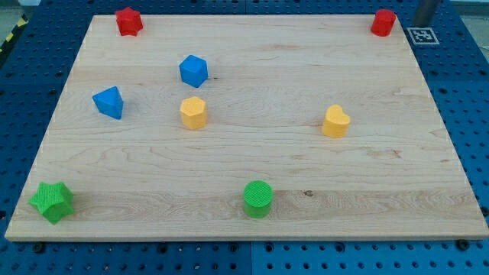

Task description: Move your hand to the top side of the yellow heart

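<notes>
The yellow heart point(335, 121) lies on the wooden board point(260, 164), right of the middle. A dark rod comes in at the view's top right corner, and my tip point(422, 22) is just off the board's top right corner, beside a red block point(383, 22). The tip is far above and to the right of the yellow heart and touches no block.
A yellow hexagonal block point(193, 112) sits left of centre, with a blue cube-like block point(193, 70) above it and a blue triangle point(108, 102) to its left. A red star-like block point(128, 21) is top left. A green star point(52, 202) and green cylinder point(258, 198) lie along the bottom. A black-and-white tag point(422, 35) lies by the tip.
</notes>
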`<move>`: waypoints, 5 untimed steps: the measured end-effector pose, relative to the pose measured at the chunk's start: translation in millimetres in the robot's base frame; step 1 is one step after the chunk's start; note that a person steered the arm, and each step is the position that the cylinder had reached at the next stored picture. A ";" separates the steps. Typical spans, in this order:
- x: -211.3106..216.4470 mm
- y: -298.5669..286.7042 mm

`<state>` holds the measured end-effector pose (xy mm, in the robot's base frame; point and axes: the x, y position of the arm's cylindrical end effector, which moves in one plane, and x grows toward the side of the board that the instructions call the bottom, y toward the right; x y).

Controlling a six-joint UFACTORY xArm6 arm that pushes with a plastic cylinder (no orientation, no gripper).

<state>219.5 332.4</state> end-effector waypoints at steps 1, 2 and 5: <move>30.6 -1.4; 56.9 -19.5; 66.5 -74.9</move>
<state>286.0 257.5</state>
